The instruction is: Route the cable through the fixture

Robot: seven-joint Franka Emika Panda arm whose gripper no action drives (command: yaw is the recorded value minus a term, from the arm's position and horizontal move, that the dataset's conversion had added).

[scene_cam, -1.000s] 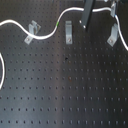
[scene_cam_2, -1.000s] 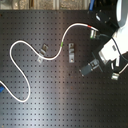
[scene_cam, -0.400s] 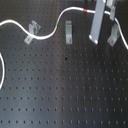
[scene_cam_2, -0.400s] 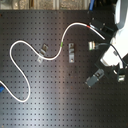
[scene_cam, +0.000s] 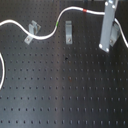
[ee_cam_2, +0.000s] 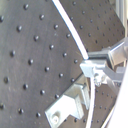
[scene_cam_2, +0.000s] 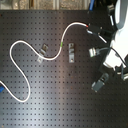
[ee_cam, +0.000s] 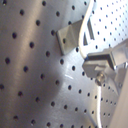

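One white cable point(scene_cam_2: 30, 50) lay on a black perforated board point(scene_cam_2: 55, 95); in the second exterior view its long run went from the red band point(scene_cam_2: 88, 25) near the gripper, toward that second exterior view's left, dipping past the green band point(scene_cam_2: 61, 46), rising over a loop and curling down to a blue-tipped end point(scene_cam_2: 2, 91) at the second exterior view's left edge. In the first exterior view the same cable point(scene_cam: 45, 36) ran in waves across the top, red band point(scene_cam: 85, 9) toward the first exterior view's right, green band point(scene_cam: 59, 23) near the middle. Metal fixtures on the board, counted in the first exterior view: three, namely one bracket point(scene_cam: 33, 31) with the cable passing at it, one middle bracket point(scene_cam: 68, 33) just beside the green band, and one point(scene_cam: 115, 36) partly hidden behind the arm. One gripper point(scene_cam_2: 95, 31) was poised at the cable's red-banded end; both wrist views showed the cable point(ee_cam: 85, 30) passing by a finger point(ee_cam: 102, 62), but whether the jaws pinched it could not be told. One further bracket point(ee_cam_2: 65, 107) appeared in the second wrist view.
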